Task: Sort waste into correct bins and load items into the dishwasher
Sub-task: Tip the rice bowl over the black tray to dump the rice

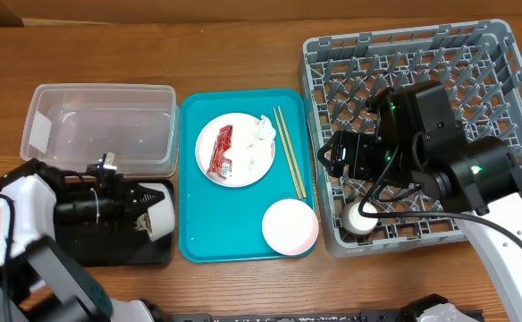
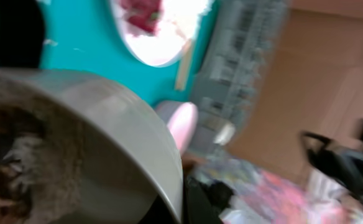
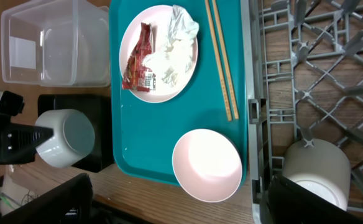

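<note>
My left gripper (image 1: 140, 210) is shut on a white cup (image 1: 161, 211), held on its side over the black bin (image 1: 109, 250). In the blurred left wrist view the cup (image 2: 107, 143) fills the left side, with brown residue inside. My right gripper (image 1: 341, 156) is open and empty above the left edge of the grey dish rack (image 1: 511, 98). Its fingers (image 3: 175, 205) spread wide in the right wrist view. A second white cup (image 3: 315, 171) stands in the rack's near-left corner. The teal tray (image 1: 234, 224) holds a white plate (image 1: 243, 170) with a red wrapper (image 1: 221, 150) and crumpled tissue (image 1: 263, 131), chopsticks (image 1: 289, 152) and a pink bowl (image 1: 290, 225).
A clear plastic bin (image 1: 100, 125) stands behind the black bin at the far left. The wooden table (image 1: 243, 45) shows behind the tray and the rack.
</note>
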Available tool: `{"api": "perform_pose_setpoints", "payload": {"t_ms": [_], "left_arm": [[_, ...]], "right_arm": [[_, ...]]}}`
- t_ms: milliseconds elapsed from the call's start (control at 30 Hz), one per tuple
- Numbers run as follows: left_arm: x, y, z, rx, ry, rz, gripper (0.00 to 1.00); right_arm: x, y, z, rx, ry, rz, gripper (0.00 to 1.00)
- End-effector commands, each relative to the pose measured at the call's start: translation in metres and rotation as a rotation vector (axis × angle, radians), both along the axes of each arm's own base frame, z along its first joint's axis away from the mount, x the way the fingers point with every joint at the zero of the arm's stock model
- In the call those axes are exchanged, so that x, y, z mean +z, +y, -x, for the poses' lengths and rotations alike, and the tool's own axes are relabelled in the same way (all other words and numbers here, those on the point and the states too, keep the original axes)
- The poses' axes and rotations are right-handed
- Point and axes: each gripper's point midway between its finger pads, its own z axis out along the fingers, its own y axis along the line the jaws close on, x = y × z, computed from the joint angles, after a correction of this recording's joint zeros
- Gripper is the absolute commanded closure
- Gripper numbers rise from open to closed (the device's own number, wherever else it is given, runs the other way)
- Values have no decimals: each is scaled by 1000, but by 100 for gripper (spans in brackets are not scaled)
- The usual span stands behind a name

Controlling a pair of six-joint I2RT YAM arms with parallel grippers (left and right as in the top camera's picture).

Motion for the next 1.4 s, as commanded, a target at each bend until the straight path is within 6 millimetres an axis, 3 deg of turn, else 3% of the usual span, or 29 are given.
{"api": "perform_pose_setpoints", "payload": {"t_ms": [0,333,800,867,933,1000,1067,1167,1267,1367], "left_arm": [[23,6,-19,33,-288,115,96],[26,34,-17,128,-381,148,96],[25,37,-20,133,-425,126,96],[26,37,-20,169,-332,177,96],[32,36,-21,175,-373,176,96],[25,41,-24,160,-427,128,96],[24,39,-24,199,-314,187,96],[32,36,-24,147,-483,133,96],[31,34,-21,167,-387,178,95],[25,38,-24,135,-477,112,96]], "right_arm": [[5,2,-1,6,-16,-5,8],[5,2,-1,6,-16,-5,7],[5,2,-1,6,-15,-5,6],[5,2,-1,6,-15,-5,6],[5,1,0,6,-12,-4,6],[4,1,1,6,-7,-2,6],[4,1,1,6,-4,0,6],[3,0,3,6,2,2,6],[3,0,2,7,1,2,6],[3,0,2,6,-1,2,6]]}}
